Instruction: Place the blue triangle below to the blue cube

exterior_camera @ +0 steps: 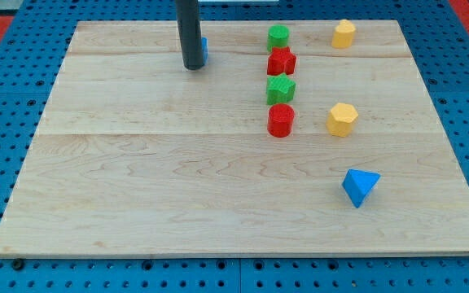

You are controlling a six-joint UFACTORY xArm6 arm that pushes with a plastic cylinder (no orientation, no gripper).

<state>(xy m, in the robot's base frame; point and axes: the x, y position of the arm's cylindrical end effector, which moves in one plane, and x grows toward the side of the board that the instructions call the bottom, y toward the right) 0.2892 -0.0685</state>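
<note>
The blue triangle (360, 186) lies on the wooden board at the view's lower right. The blue cube (204, 50) is near the view's top, left of centre, almost wholly hidden behind the dark rod; only a thin blue edge shows. My tip (193, 67) rests on the board right against the blue cube, at its left and front. The tip is far from the blue triangle, up and to the left of it.
A column stands right of centre: green cylinder (278, 36), red star (281, 60), green star (280, 89), red cylinder (280, 120). A yellow block (344, 33) sits at top right, a yellow hexagon (341, 119) at mid right. Blue pegboard (6, 122) surrounds the board.
</note>
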